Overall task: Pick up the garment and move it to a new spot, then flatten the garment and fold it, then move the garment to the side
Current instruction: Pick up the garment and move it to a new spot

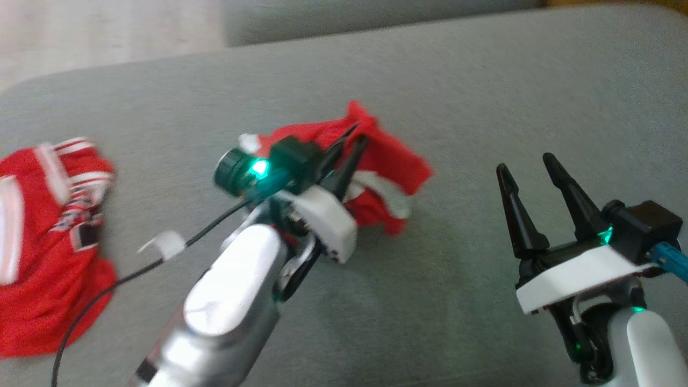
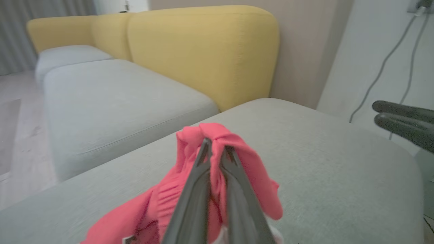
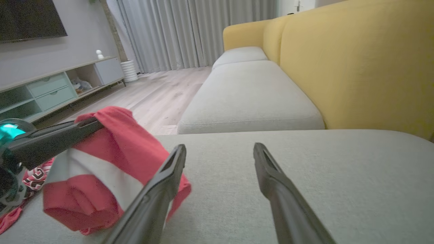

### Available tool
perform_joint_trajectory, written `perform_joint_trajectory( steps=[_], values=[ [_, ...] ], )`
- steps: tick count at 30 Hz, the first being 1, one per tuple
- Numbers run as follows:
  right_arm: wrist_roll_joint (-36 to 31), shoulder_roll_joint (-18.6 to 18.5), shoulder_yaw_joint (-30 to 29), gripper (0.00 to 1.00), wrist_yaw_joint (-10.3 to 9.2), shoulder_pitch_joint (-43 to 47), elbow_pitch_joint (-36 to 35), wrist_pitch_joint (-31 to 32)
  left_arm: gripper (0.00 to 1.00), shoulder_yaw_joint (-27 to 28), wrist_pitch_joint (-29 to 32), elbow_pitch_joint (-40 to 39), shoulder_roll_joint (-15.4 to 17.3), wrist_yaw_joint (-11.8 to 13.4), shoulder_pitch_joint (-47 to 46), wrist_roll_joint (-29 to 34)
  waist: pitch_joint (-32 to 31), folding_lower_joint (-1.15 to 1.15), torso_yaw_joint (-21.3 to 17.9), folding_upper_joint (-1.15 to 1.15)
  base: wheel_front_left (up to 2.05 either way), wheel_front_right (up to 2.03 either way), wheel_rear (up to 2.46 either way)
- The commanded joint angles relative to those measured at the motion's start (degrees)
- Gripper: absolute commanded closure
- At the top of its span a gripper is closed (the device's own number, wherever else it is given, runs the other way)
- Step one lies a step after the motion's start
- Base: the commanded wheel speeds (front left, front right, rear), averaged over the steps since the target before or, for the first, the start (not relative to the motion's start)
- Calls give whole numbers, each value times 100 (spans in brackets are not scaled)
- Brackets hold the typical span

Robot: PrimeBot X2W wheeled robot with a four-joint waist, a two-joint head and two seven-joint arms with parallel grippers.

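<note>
Red garment [image 1: 398, 156] hangs pinched in the left gripper [image 1: 359, 133], seemingly mid-carry over the grey cushion [image 1: 484, 80]; the right gripper [image 1: 525, 162] gapes empty. Next, I'd say: lower it, spread flat.

A broad grey cushion [image 1: 484, 80] spans the head view. In the left wrist view a yellow sofa backrest [image 2: 203, 51] rises across the upper middle, with another grey seat cushion [image 2: 118, 98] below it at left. Two thin cables [image 2: 382, 69] hang down a white wall at upper right. In the right wrist view, grey curtains [image 3: 190, 30] hang at top centre above a pale wood floor [image 3: 159, 91]. A dark screen [image 3: 30, 17] fills the upper left corner, over a low cabinet [image 3: 51, 88] with pale green drawers. A white ribbed pot [image 3: 130, 70] stands just beside the cabinet's end.
</note>
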Motion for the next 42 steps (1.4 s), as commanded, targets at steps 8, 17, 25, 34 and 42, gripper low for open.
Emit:
perform_joint_trajectory(
  steps=[8, 17, 25, 34, 42],
  values=[
    [123, 85, -4, 0, -4, -389, -63, -304, 100, -595, -54, 440, -55, -127, -480, -259, 938, 0, -1103, 0, 0, 0, 0],
    [156, 106, -137, 0, -4, -447, 160, -453, 0, -1012, -573, 681, -61, -135, -587, -969, 832, 0, -828, 0, 0, 0, 0],
    [82, 110, -191, 0, -4, -377, 162, -339, 0, -620, -1345, 159, 302, 227, -491, -874, 479, 0, -243, 0, 0, 0, 0],
    [-23, 111, -224, 0, -4, -262, 9, -115, 0, 346, -1996, -170, 1450, 1073, 228, -785, 251, 0, 333, 0, 0, 0, 0],
    [-83, 111, -335, 0, -4, -150, -108, 37, 0, 1202, -2248, -440, 2171, 1565, 1116, -1105, 128, 0, 696, 0, 0, 0, 0]
  ],
)
